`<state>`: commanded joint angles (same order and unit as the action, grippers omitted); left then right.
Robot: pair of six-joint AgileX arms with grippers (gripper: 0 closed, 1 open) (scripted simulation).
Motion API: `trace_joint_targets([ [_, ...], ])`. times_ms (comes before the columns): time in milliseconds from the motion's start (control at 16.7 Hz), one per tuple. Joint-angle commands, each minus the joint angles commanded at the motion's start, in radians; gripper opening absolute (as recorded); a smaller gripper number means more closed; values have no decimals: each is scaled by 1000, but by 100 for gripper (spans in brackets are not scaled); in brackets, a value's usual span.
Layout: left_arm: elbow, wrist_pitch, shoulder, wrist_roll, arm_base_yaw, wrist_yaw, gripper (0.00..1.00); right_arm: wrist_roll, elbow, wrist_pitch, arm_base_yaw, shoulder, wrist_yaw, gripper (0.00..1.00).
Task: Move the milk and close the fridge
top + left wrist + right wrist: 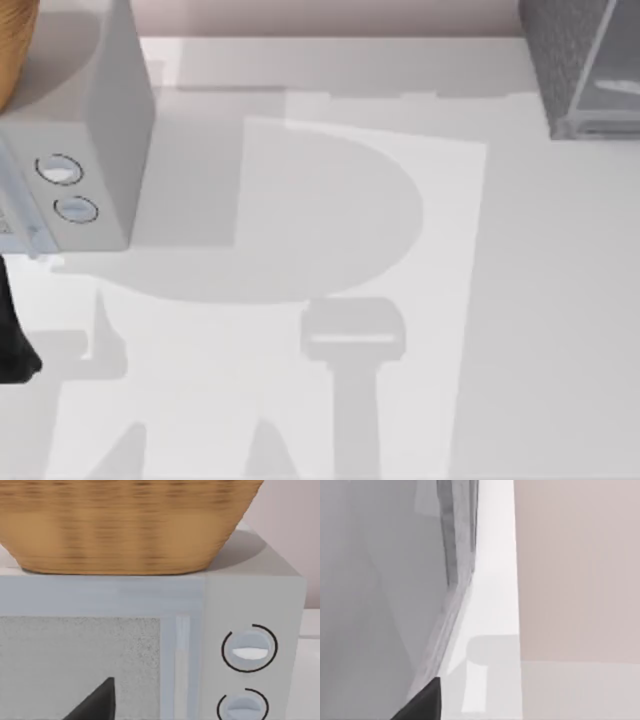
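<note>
My left gripper [92, 702] faces the box with 2 dials [85, 150] — fingers unreadable. Fridge [585, 65] sits far right, its door panel [375, 590] beside my right gripper [422, 702], likewise unreadable.

Rendered kitchen mock-up: microwave [150, 645] with two dials, wicker basket [125, 525] on top, fridge [585, 65], white table [520, 330].
</note>
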<state>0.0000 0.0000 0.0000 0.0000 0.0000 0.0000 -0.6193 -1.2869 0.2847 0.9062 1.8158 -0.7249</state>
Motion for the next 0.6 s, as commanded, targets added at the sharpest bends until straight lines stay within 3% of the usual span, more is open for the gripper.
trace_joint_targets([
  [600, 0, 0, 0, 0, 0, 0, 100, 271, 135, -165, -429, -103, 323, 100],
])
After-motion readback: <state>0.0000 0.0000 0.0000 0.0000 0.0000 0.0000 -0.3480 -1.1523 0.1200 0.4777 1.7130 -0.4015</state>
